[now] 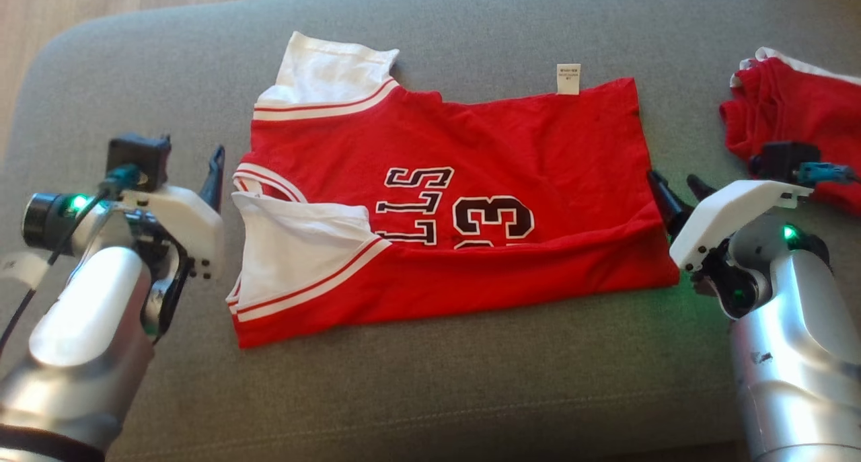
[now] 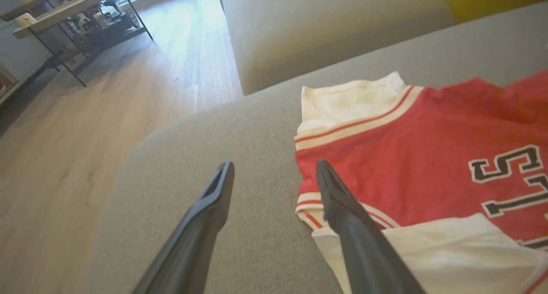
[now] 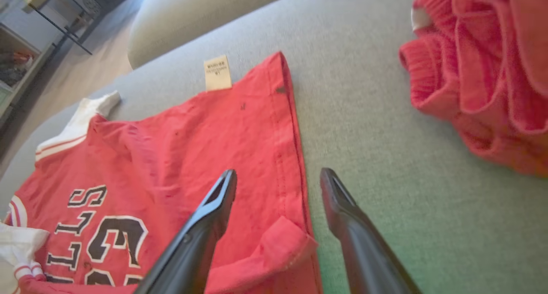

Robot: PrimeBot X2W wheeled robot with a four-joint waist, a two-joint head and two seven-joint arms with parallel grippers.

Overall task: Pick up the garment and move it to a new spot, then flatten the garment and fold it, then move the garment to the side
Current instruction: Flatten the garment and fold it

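The garment (image 1: 471, 179) is a red jersey with white sleeves and black lettering, lying flat on the grey sofa cushion (image 1: 471, 395). Its near long edge is folded up over the number. My left gripper (image 1: 202, 179) stands open just left of the sleeves, holding nothing; in the left wrist view the left gripper (image 2: 274, 165) has one finger over the garment (image 2: 411, 157) collar edge. At the hem side my right gripper (image 1: 672, 179) is open and empty. In the right wrist view the right gripper (image 3: 278, 172) straddles the hem of the garment (image 3: 192, 148).
A second crumpled red cloth (image 1: 800, 119) lies at the far right of the cushion, close to my right wrist, and the same red cloth (image 3: 483, 71) shows in the right wrist view. Another cushion (image 2: 325, 24) stands behind. Wooden floor (image 2: 85, 127) and a metal shelf (image 2: 64, 24) lie off the left edge.
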